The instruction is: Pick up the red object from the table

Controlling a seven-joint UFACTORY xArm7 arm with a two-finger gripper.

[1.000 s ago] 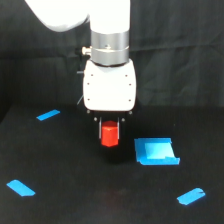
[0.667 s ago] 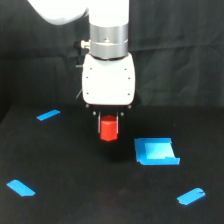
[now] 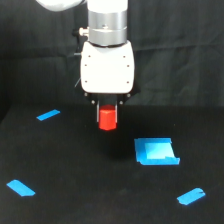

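The red object (image 3: 107, 119) is a small red-orange block hanging above the black table (image 3: 90, 180), clear of the surface. My gripper (image 3: 108, 116) is shut on it, with a dark finger on each side of its upper part. The white gripper body rises straight above it in the middle of the exterior view.
A light-blue flat patch (image 3: 156, 151) lies on the table to the exterior view's right of the block. Blue tape strips mark the table at the left (image 3: 48, 115), lower left (image 3: 21, 188) and lower right (image 3: 191, 196). A black curtain hangs behind.
The gripper has risen with the red object held in it, lifting it higher above the table. The patch and tape strips have not moved.
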